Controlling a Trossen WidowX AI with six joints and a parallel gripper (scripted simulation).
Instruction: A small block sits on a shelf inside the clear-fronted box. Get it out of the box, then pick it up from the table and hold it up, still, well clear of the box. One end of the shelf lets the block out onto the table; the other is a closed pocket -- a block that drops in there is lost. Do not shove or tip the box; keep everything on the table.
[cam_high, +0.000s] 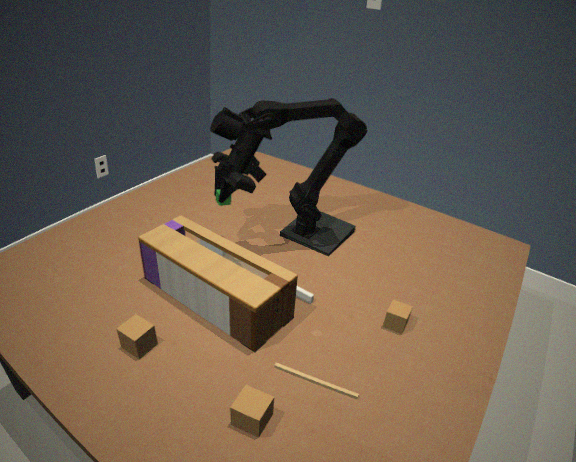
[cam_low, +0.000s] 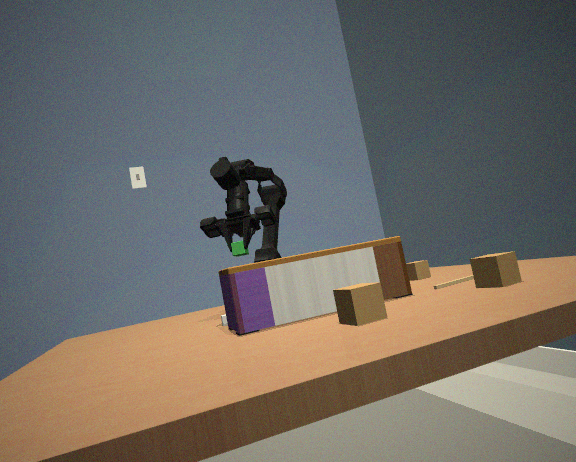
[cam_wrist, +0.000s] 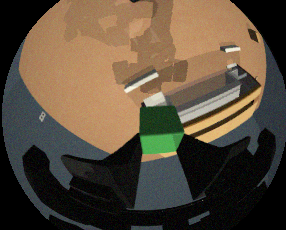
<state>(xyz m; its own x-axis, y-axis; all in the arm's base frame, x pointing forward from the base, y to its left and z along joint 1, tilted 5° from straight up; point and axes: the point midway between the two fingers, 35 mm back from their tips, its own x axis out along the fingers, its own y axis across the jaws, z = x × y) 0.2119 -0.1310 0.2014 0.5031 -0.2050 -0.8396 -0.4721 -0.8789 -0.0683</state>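
Observation:
The small green block is held between the fingertips of my gripper, which is shut on it. Block and gripper are in the air, higher than the box top, near the purple end and on the robot's side. The box stands upright on the table. Its front is clear between a purple end and a brown end, and its top has a long slot.
Wooden cubes stand in front of the box and beyond its brown end. A thin stick lies near the brown end. A white bar lies behind the box; another white bar shows in the wrist view.

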